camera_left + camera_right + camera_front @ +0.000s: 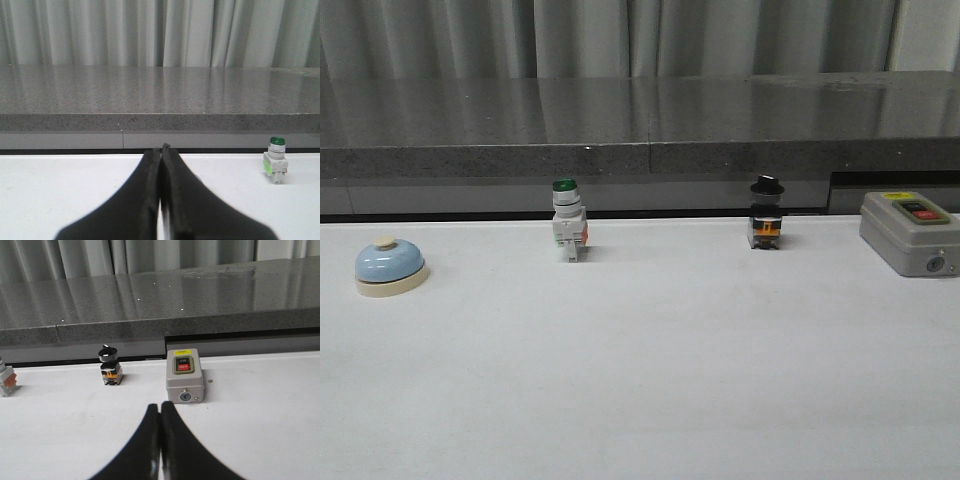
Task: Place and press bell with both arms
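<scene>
The bell point(389, 268), a light-blue dome on a cream base with a cream knob, stands at the far left of the white table in the front view. It does not show in either wrist view. Neither arm shows in the front view. My left gripper point(161, 148) is shut and empty, well above the table. My right gripper point(160, 405) is shut and empty too, a short way in front of the grey box point(184, 376).
A green-capped white push-button switch point(568, 224) stands at the back left-centre, also seen in the left wrist view point(275, 160). A black-knobbed switch point(767, 214) stands at the back right-centre. The grey box point(910, 232) with red and black buttons is at the far right. A grey stone ledge point(640, 130) runs behind the table.
</scene>
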### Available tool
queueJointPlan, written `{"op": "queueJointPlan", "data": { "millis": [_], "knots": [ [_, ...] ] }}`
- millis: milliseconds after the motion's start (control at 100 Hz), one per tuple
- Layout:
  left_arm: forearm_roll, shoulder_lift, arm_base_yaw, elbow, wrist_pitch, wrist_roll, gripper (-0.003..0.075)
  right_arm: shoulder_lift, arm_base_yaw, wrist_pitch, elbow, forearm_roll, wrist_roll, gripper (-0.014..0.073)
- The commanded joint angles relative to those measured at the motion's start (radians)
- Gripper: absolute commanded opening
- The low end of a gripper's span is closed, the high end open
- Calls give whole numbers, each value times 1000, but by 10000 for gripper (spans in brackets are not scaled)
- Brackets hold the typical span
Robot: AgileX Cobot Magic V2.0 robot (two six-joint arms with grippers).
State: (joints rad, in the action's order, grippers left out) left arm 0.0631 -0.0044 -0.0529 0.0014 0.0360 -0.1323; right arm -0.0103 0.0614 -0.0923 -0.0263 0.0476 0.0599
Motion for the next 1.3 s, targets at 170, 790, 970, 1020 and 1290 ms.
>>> {"op": "queueJointPlan", "data": {
  "millis": [170, 790, 970, 1020, 1290],
  "knots": [
    [1, -31, 2, 42, -81, -5, -20, -20, -7, 82, 14, -2, -13, -60],
    [-172, 117, 2, -212, 135, -7, -20, -20, -7, 82, 14, -2, -13, -60],
    [-163, 315, 2, -431, 324, -7, -20, -20, -7, 82, 14, -2, -13, -60],
    [-157, 381, 2, -494, 377, -7, -20, -20, -7, 82, 14, -2, -13, -60],
    [-140, 739, 2, -797, 599, -7, -20, -20, -7, 82, 14, -2, -13, -60]
  ]
}}
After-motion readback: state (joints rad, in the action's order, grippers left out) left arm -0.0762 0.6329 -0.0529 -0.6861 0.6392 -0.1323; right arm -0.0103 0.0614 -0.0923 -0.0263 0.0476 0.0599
